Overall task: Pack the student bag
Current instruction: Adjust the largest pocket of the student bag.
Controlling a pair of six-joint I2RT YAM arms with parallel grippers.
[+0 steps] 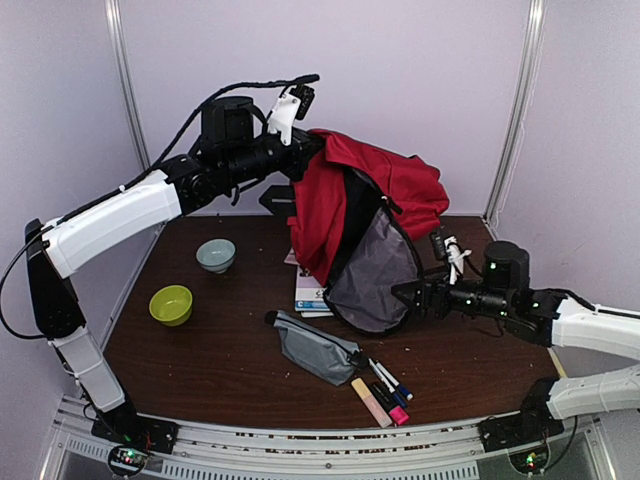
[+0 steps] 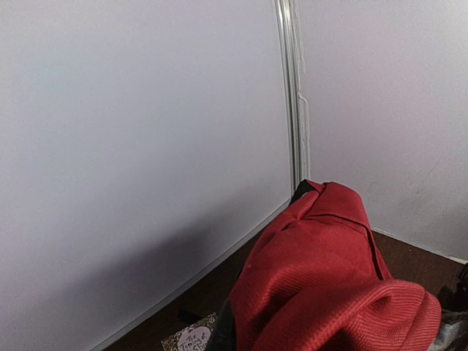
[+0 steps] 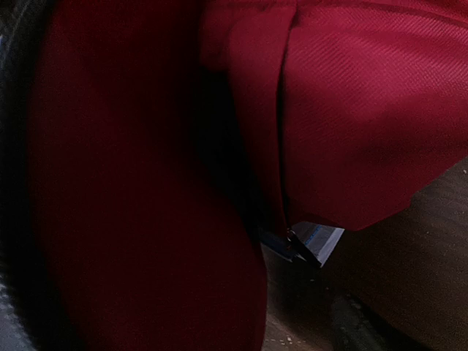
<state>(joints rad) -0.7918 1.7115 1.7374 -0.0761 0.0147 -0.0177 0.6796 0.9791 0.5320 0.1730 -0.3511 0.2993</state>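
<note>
The red student bag stands at the back of the table, its top held up, its grey lining facing forward. My left gripper is at the bag's upper left edge and shut on the fabric; its fingers are hidden. In the left wrist view the red bag fills the lower right. My right gripper is against the lower right rim of the grey opening. The right wrist view shows close red fabric, a book corner and bare table top; its fingers are mostly hidden.
A grey zip pouch lies in front of the bag, with several markers beside it. Books lie under the bag's left side; one shows in the left wrist view. A blue-grey bowl and a green bowl sit at the left.
</note>
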